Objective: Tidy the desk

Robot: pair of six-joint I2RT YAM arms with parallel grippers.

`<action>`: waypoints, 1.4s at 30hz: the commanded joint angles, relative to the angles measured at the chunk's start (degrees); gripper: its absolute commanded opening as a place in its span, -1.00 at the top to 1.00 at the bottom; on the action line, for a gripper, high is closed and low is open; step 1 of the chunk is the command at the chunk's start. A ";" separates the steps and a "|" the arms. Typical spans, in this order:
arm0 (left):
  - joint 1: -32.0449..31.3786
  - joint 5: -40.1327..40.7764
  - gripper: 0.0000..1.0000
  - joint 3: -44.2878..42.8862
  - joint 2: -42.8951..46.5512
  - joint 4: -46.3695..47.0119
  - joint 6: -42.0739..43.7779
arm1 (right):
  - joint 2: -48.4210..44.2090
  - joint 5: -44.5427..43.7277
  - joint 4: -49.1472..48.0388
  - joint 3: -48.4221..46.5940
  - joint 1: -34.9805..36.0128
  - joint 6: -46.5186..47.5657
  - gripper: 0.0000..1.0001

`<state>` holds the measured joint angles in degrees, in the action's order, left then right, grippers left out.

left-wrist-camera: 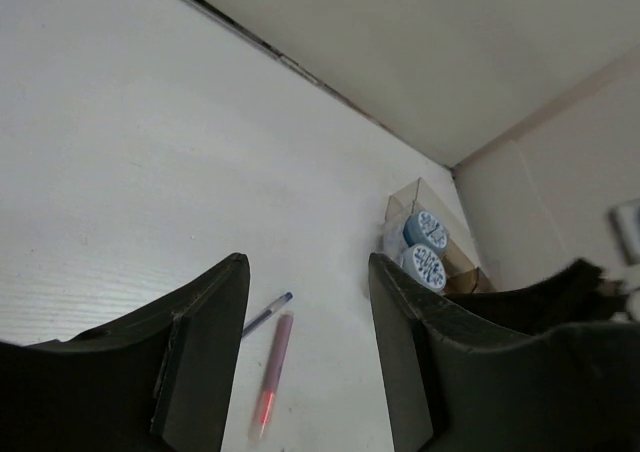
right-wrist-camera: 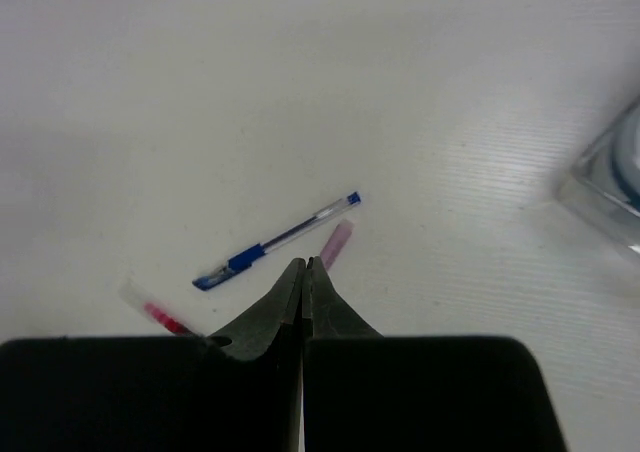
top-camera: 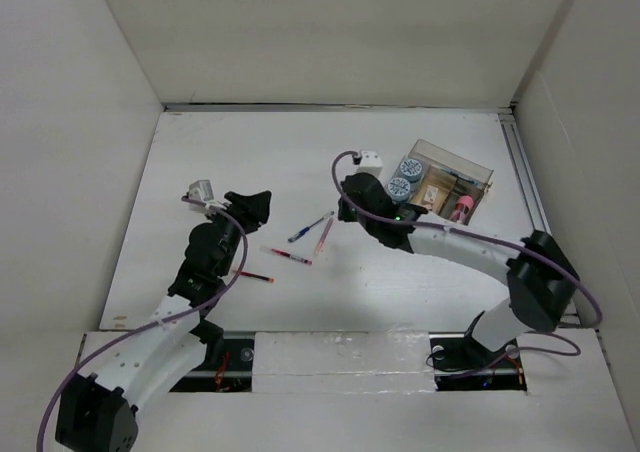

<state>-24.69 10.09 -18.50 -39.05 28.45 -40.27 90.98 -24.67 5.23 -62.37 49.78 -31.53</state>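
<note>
While both arms reach out from the near edge, the large flat matte-white rectangular tabletop [top-camera: 250, 162] spreads beneath them. It fills the floor between pale walls, with a thin metal rail along its right edge. The left tool [left-wrist-camera: 305, 272] hovers above the tabletop's left-centre, its dark fingers well apart with nothing between them. The right tool [right-wrist-camera: 303, 267] hangs near the centre, its fingers pressed together and gripping nothing. Toward the far right corner sits a clear plastic compartment tray [top-camera: 465, 160], holding brown and pink items too small to identify. Two round blue-and-white patterned lids [top-camera: 410, 167] stand at the tray's left end; their print is too small to read. Four pens lie loose between the tools. A clear blue-capped pen [right-wrist-camera: 280, 240] lies just beside a pink pen [right-wrist-camera: 336, 244], their far ends close together. Nearer the arms lies a red pen [top-camera: 290, 257], and a second red pen [top-camera: 252, 275] lies close to the left arm.
</note>
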 commanded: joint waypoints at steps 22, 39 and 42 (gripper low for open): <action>-14.86 2.14 0.07 -21.66 -37.40 -8.84 16.89 | -38.40 -8.73 -8.67 19.21 -3.46 -8.28 1.00; -24.44 8.36 0.22 -34.14 -56.84 -25.63 17.95 | -51.78 3.83 -13.85 29.41 -10.49 -14.00 0.42; -24.44 9.77 0.27 -35.20 -58.07 -27.39 17.33 | -50.90 4.10 -13.67 29.06 -10.49 -14.00 0.42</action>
<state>-49.15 16.62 -51.29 -96.57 4.05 -22.52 39.88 -23.14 -5.58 -32.36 39.44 -44.62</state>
